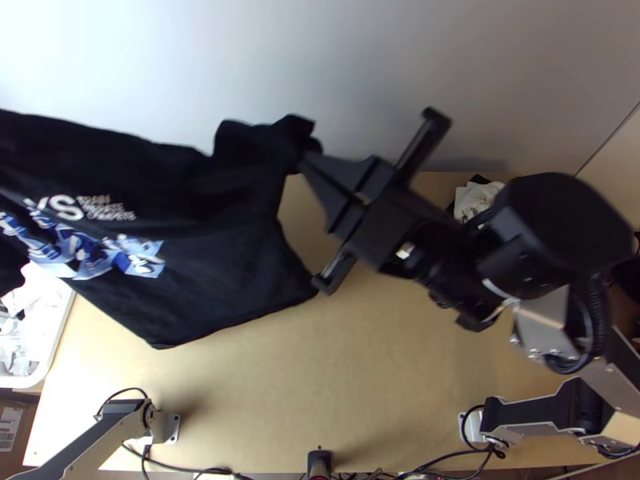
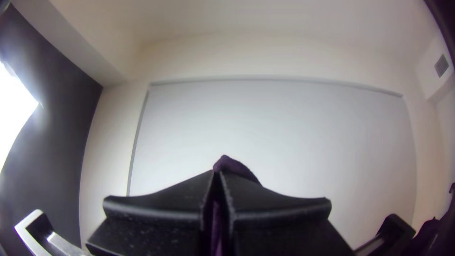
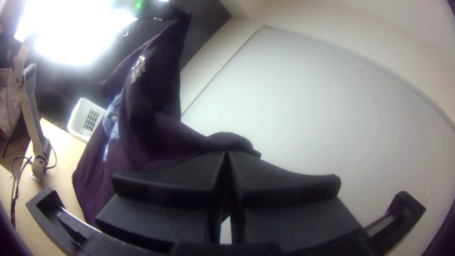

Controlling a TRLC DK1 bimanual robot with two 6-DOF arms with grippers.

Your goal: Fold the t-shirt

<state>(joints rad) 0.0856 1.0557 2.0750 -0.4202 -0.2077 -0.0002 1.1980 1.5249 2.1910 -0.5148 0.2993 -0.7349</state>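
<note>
Left gripper (image 2: 216, 171)'s got its fingers squeezed together on a bit of the black t-shirt (image 1: 216, 264), and the white basket (image 1: 58, 340) sits at the table's (image 1: 360, 384) left edge. Shirt's basically hanging in the air between the arms, blue-and-white print showing, with the right gripper (image 1: 306, 164) pinching its upper right part in the top view.

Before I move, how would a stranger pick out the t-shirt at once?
Find the light wooden table, then the right gripper above it. The t-shirt stretches from that gripper: black cloth with white lettering and a blue-and-white print, unlike the white basket nearby.
</note>
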